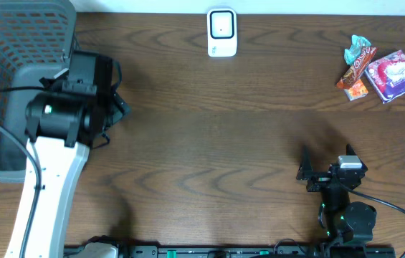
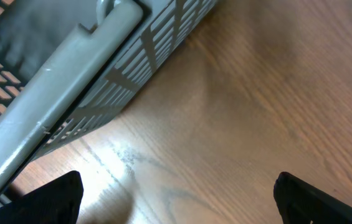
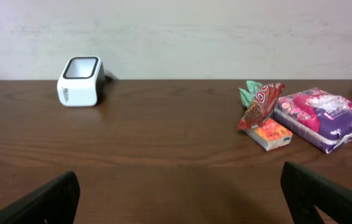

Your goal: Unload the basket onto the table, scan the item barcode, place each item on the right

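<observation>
Nothing is scanned yet: the left tool point(image 2: 177, 198) and right tool point(image 3: 179, 198) both gape empty, the snack packets point(image 3: 325, 118) lying untouched, well apart from the scanner point(image 3: 81, 81)

white scanner point(image 1: 222, 32) upright at far edge; purple packet point(image 1: 397, 75), orange box point(image 1: 356, 89), crumpled wrapper point(image 1: 360, 57) clustered far right.

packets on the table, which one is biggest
The purple and pink packet, rightmost of the cluster; the orange box and the red-brown wrapper beside it are clearly smaller.
</observation>
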Controlling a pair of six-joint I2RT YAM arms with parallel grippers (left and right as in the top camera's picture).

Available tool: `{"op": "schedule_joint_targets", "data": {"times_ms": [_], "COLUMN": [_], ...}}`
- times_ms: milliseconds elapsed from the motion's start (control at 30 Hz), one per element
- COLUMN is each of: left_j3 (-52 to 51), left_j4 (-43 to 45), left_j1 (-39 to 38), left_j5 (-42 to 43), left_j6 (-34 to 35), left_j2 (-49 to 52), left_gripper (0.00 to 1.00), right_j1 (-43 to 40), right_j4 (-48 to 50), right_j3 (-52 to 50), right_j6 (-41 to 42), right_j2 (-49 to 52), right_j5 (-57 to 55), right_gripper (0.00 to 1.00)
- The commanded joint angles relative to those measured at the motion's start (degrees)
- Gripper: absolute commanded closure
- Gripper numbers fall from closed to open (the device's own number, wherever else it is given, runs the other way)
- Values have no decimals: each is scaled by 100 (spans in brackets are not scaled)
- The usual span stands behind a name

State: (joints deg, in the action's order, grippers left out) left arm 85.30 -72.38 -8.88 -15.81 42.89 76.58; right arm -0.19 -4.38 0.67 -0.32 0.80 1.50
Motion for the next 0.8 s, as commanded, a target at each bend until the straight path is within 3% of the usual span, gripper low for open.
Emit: {"op": "schedule_joint_targets", "data": {"times_ms": [0,267,400,567,600,767], "left_j3": [-586,-2107,-2861,-3866,-4166,-4798], "left_j4": [382,2820,3521,3845,3832,3873], "left_j1": [17,7,9,85,179,282], "left_j5": [149,2568,3051,3121,3117,3123], "left_j6": [-586,-3001,-3110,-3117,-3381,-3777], "left_j2": [-476,-1934,-2992,-4266,-4642,-5095], "left_gripper": [2,2,2,2,2,2], "right_j1": [26,26,26,26,26,26], "right_j4": [11,11,11,11,11,11], "right_j3": [-35,-35,-35,-35,-35,-35], "right_j6": [-59,-61,-61,-61,-61,-61], "right_j2": [-50,-48,-46,-46,-46,-46], "right_j5": [-70,-70,-70,-70,-72,-70], "right_gripper": [1,1,1,1,1,1]}}
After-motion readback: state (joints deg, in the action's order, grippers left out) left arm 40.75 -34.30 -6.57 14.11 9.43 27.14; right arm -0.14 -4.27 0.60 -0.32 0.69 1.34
